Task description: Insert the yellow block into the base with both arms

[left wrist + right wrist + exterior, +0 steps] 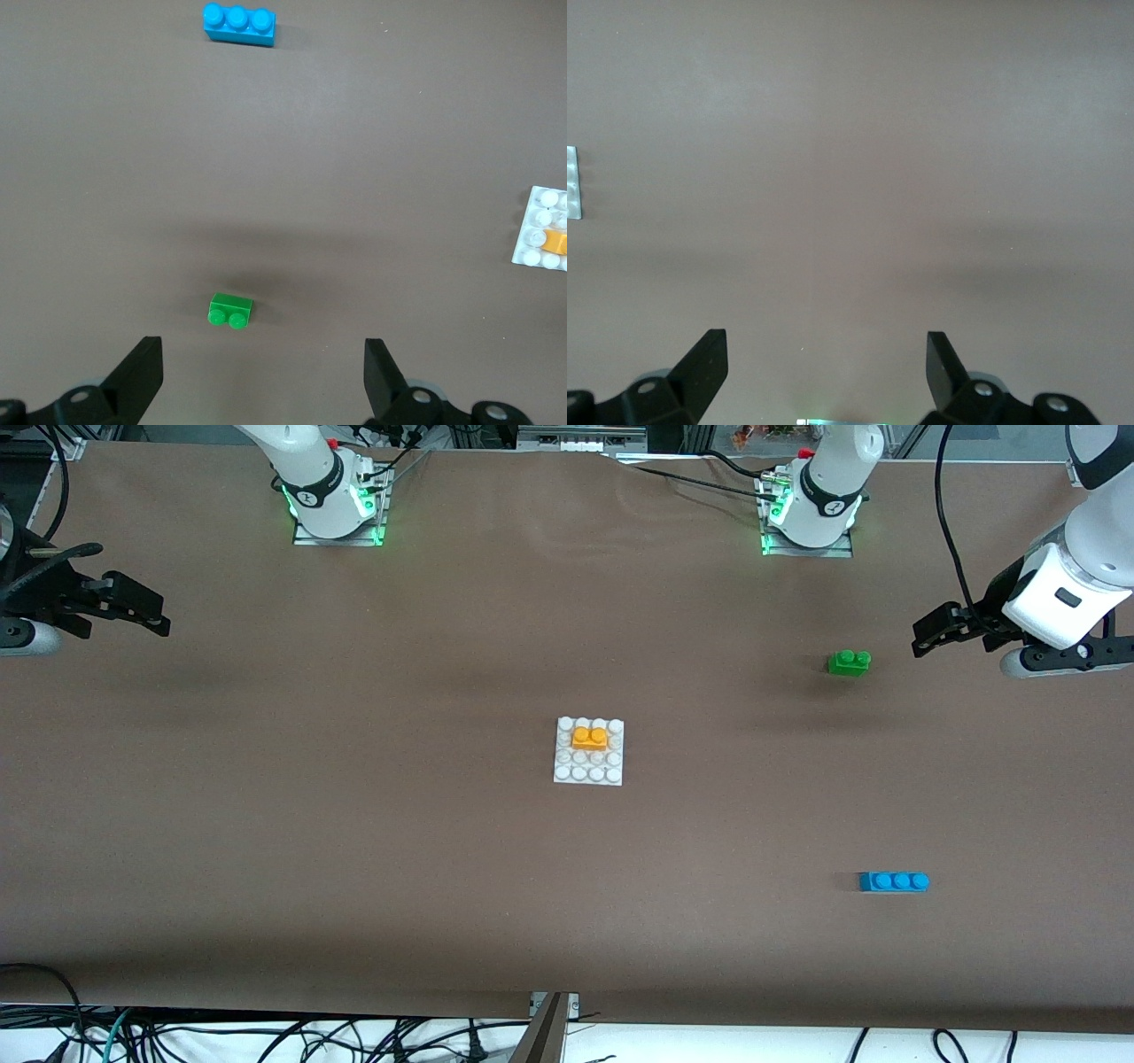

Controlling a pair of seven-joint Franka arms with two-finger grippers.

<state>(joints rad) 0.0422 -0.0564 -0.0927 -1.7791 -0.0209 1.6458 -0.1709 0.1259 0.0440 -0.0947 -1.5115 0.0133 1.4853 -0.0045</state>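
Nearest the camera, a blue three-stud brick (893, 881) is lying on the brown desk (354, 824) toward the left arm's end, with a green brick (849, 662) sitting farther back. At mid-desk, the yellow block (589, 738) is sitting on the base (588, 775), across two studs in the second row from the robots, looking level and seated. Both arms are waiting at the desk's ends: the left claw (926, 636) is hanging with fingers spread apart and empty over the desk near the green brick, and the right claw (146, 613) is doing the same at its own end. Risk looks slight; an only half-pressed block could be popping loose if nudged.
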